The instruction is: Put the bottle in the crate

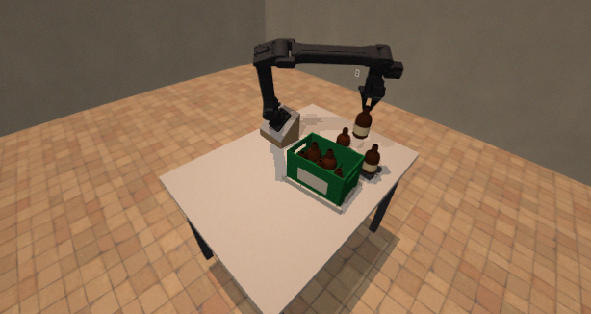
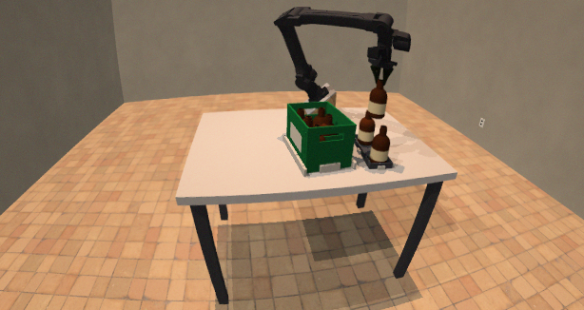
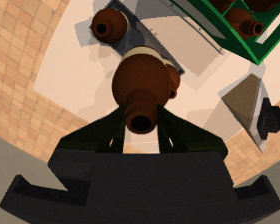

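Note:
My gripper [image 1: 368,108] [image 2: 380,82] [image 3: 141,110] is shut on the neck of a brown bottle [image 1: 363,123] [image 2: 378,100] [image 3: 141,85] with a cream label. The bottle hangs nearly upright in the air above the back of the tray. Two more brown bottles stand on the dark tray [image 2: 369,161] [image 3: 136,34]: one at its front end [image 1: 372,160] [image 2: 380,145] [image 3: 109,26], one further back [image 1: 343,138] [image 2: 366,130] [image 3: 173,80]. The green crate [image 1: 343,188] [image 2: 328,149] [image 3: 258,55] holds several brown bottles. Its empty slot cannot be made out clearly.
The crate stands within low pale rails [image 1: 313,194] [image 2: 296,156] on the white table [image 1: 231,193] [image 2: 238,162], beside the tray. Its walls rise above the bottles inside or near their tops. The arm's wedge-shaped base [image 1: 289,132] [image 3: 243,100] stands behind the crate.

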